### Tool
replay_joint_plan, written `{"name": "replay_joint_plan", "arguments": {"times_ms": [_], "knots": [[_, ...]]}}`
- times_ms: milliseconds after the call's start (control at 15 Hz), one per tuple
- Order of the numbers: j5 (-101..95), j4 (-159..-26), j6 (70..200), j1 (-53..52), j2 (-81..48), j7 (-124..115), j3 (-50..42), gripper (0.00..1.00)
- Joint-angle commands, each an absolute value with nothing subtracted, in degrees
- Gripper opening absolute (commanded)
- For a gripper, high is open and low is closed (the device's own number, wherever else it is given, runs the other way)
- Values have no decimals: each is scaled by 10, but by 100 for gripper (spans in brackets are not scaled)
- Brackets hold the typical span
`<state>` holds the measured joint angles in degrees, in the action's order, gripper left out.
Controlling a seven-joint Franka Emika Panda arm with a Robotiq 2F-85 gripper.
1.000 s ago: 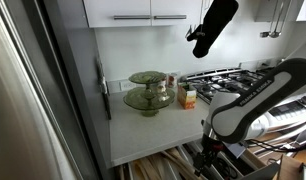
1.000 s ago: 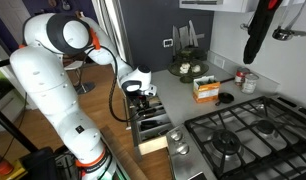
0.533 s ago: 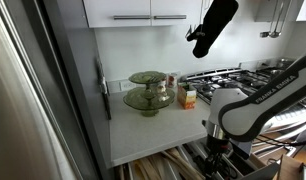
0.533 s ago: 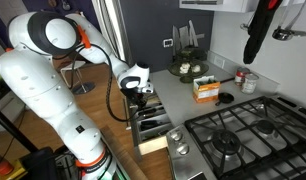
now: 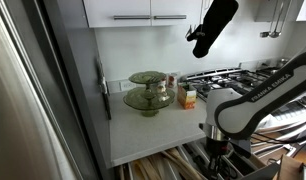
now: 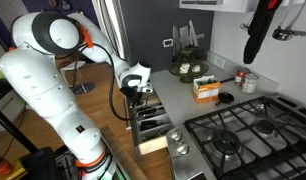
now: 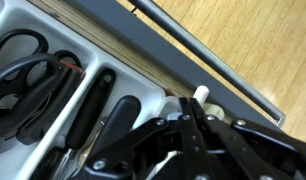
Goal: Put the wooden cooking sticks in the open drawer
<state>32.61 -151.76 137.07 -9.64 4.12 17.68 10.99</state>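
1. Open drawer [image 7: 133,68]: smooth white plastic dividers, pale wood edge.
2. Scissors [image 7: 23,65]: glossy black plastic handles.
3. Floor [image 7: 243,40]: light wood, satin.
4. Counter [image 5: 143,135]: smooth matt white.
5. Tiered stand [image 5: 148,95]: translucent green glass.
6. Robot arm [image 6: 43,90]: glossy white plastic.

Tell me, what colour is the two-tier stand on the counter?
Pale green. The two-tier stand shows best in an exterior view, against the white wall.

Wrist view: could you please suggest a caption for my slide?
Robot hand above the open drawer of dark-handled utensils.

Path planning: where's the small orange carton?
In an exterior view, the small orange carton stands on the white counter between the green glass stand and the gas hob.
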Motion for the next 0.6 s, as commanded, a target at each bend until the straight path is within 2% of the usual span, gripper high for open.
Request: {"name": "replay_joint_plan", "arguments": {"times_ms": [0, 533], "knots": [[329, -1489, 1359, -104, 11, 198, 102, 0], [377, -1432, 1355, -102, -46, 227, 114, 0]]}}
